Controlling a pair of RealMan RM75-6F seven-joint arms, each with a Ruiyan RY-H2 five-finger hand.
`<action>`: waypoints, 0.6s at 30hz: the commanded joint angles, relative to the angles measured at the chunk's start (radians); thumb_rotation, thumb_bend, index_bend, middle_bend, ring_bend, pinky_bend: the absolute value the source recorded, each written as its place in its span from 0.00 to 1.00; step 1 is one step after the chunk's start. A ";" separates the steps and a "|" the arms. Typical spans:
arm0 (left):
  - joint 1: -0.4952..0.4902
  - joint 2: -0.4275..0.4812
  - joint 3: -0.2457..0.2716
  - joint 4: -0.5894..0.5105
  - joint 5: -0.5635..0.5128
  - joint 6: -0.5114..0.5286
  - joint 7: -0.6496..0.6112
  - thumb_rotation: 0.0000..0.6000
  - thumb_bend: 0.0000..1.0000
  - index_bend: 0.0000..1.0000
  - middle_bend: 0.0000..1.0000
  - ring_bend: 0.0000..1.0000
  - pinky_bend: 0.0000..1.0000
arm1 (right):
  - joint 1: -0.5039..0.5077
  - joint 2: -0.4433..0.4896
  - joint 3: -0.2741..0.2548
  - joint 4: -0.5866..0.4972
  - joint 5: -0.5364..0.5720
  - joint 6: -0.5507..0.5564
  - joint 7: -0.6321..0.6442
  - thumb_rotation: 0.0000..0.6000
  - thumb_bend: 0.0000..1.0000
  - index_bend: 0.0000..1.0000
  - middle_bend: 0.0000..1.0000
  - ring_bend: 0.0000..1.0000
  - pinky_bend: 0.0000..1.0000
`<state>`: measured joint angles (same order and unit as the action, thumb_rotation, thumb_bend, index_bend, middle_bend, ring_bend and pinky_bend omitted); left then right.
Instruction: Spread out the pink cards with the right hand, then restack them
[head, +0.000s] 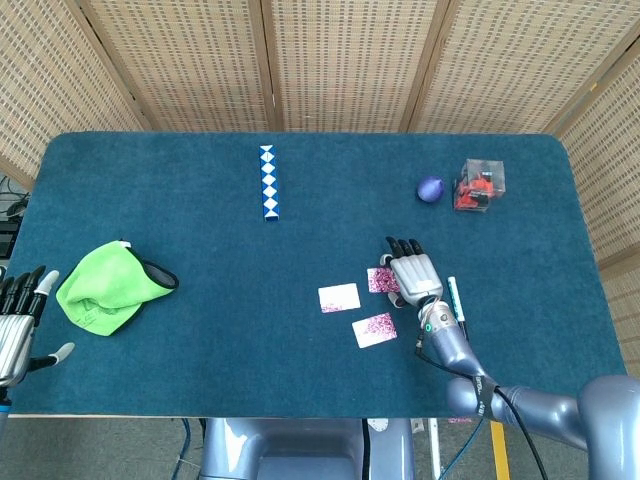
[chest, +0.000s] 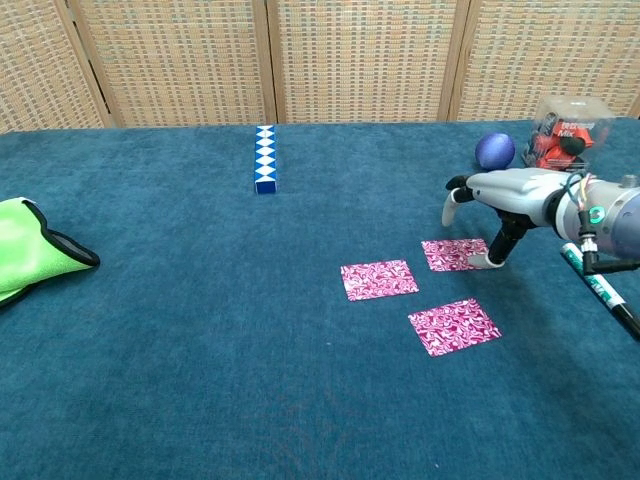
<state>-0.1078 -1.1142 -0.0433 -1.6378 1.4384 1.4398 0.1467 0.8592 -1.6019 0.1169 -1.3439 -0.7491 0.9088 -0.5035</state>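
Three pink patterned cards lie spread apart on the blue table. In the chest view there is a left card (chest: 379, 279), a near card (chest: 454, 326) and a right card (chest: 455, 254). My right hand (chest: 505, 195) hovers over the right card with its fingers apart, and one fingertip (chest: 490, 260) touches that card's right edge. From the head view the same hand (head: 413, 272) covers part of the right card (head: 380, 280). My left hand (head: 18, 320) hovers above the table's left edge, fingers spread, holding nothing.
A marker pen (chest: 600, 293) lies just right of the right hand. A purple ball (chest: 494, 151) and a clear box with a red toy (chest: 567, 132) stand at the back right. A blue-white zigzag strip (head: 267, 180) lies at the back, a green cloth (head: 108, 285) at the left.
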 joint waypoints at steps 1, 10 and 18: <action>0.000 0.001 -0.001 -0.001 -0.001 -0.001 0.000 1.00 0.00 0.00 0.00 0.00 0.00 | 0.010 -0.050 -0.005 0.076 0.007 -0.025 -0.021 1.00 0.35 0.27 0.00 0.00 0.00; -0.001 0.001 0.000 -0.001 -0.002 -0.003 0.000 1.00 0.00 0.00 0.00 0.00 0.00 | -0.002 -0.080 -0.009 0.128 -0.057 -0.039 0.001 1.00 0.35 0.27 0.00 0.00 0.00; -0.001 0.000 0.000 0.000 -0.002 -0.001 0.002 1.00 0.00 0.00 0.00 0.00 0.00 | -0.012 -0.083 -0.002 0.144 -0.075 -0.049 0.004 1.00 0.35 0.27 0.00 0.00 0.00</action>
<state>-0.1085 -1.1143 -0.0438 -1.6381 1.4366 1.4390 0.1487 0.8485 -1.6848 0.1140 -1.2012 -0.8241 0.8614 -0.4995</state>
